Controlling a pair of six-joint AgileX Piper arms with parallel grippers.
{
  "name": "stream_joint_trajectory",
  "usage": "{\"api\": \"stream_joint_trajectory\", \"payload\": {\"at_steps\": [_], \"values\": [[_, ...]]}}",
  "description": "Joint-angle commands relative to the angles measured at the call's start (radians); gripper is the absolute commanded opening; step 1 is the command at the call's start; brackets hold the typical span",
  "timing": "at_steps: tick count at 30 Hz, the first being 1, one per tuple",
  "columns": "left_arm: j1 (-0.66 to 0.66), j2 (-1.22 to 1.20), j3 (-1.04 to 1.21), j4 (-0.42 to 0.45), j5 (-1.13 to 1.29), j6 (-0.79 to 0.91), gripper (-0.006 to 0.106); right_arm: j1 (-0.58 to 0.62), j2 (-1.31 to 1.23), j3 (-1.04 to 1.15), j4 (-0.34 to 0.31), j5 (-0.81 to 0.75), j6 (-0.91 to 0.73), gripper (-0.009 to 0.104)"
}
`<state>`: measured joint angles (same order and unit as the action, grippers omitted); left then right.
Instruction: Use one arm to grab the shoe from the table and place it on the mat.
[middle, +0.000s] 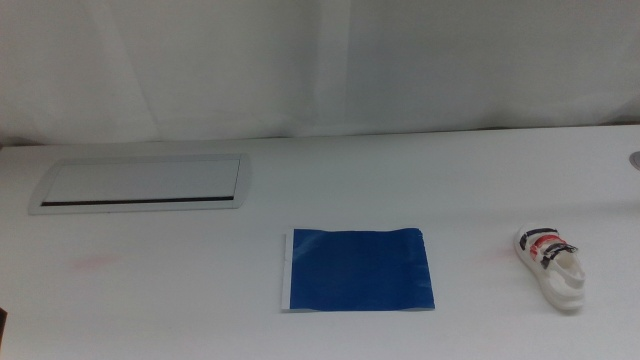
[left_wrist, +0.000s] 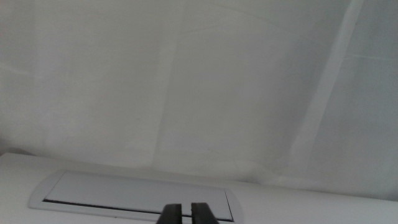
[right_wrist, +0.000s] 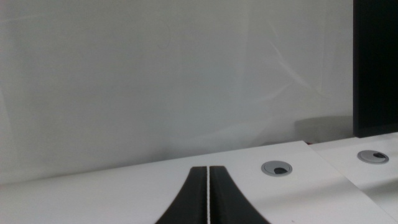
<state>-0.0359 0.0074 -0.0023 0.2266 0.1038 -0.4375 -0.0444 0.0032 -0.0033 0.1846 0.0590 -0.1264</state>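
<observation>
Table (middle: 150, 300), middle view, left to right: grey recessed panel (middle: 142, 183) at far left; blue mat (middle: 358, 270) lying flat near centre; sandal (middle: 552, 266) well apart to its right, resting on the tabletop, untouched. Neither arm shows there. Left gripper (left_wrist: 185, 213) faces the panel, jaws almost touching. Right gripper (right_wrist: 208, 196) jaws pressed together, holding nothing.

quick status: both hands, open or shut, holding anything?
Left hand: shut, empty, waiting near the recessed grey rectangular panel.
Right hand: shut, empty, waiting above the white tabletop.
</observation>
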Motion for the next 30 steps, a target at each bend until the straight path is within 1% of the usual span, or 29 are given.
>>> {"api": "stream_joint_trajectory", "payload": {"at_steps": [1,2,3,5,6,9,10,13,15,18,23,26,30], "values": [[0.003,-0.040,0.038,0.001,-0.005,-0.001,-0.003,0.005,-0.035,0.040,-0.007,-0.021,-0.004,0.001],[0.003,-0.040,0.038,0.001,-0.005,-0.001,-0.003,0.005,-0.035,0.040,-0.003,-0.024,-0.002,0.004],[0.003,-0.040,0.038,0.001,-0.005,-0.001,-0.003,0.005,-0.035,0.040,0.011,-0.026,0.004,0.010],[0.003,-0.040,0.038,0.001,-0.005,-0.001,-0.003,0.005,-0.035,0.040,0.023,-0.028,0.017,0.028],[0.003,-0.040,0.038,0.001,-0.005,-0.001,-0.003,0.005,-0.035,0.040,0.023,-0.030,0.019,0.042],[0.003,-0.040,0.038,0.001,-0.005,-0.001,-0.003,0.005,-0.035,0.040,0.023,-0.036,0.019,0.095],[0.003,-0.040,0.038,0.001,-0.005,-0.001,-0.003,0.005,-0.035,0.040,0.023,-0.036,0.019,0.103],[0.003,-0.040,0.038,0.001,-0.005,-0.001,-0.003,0.005,-0.035,0.040,0.029,-0.036,0.021,0.103],[0.003,-0.040,0.038,0.001,-0.005,-0.001,-0.003,0.005,-0.035,0.040,0.046,-0.036,0.022,0.103],[0.003,-0.040,0.038,0.001,-0.005,-0.001,-0.003,0.005,-0.035,0.032,0.046,-0.059,0.022,0.103],[0.003,-0.040,0.038,0.001,-0.005,-0.001,-0.003,0.005,-0.026,-0.056,0.046,-0.030,0.022,0.103],[0.003,-0.040,0.038,0.001,-0.005,-0.001,-0.003,0.005,-0.003,-0.132,0.044,0.041,0.022,0.103],[0.003,-0.040,0.038,0.001,-0.005,-0.001,-0.003,0.005,0.066,-0.281,0.035,0.233,-0.012,0.103]]}}
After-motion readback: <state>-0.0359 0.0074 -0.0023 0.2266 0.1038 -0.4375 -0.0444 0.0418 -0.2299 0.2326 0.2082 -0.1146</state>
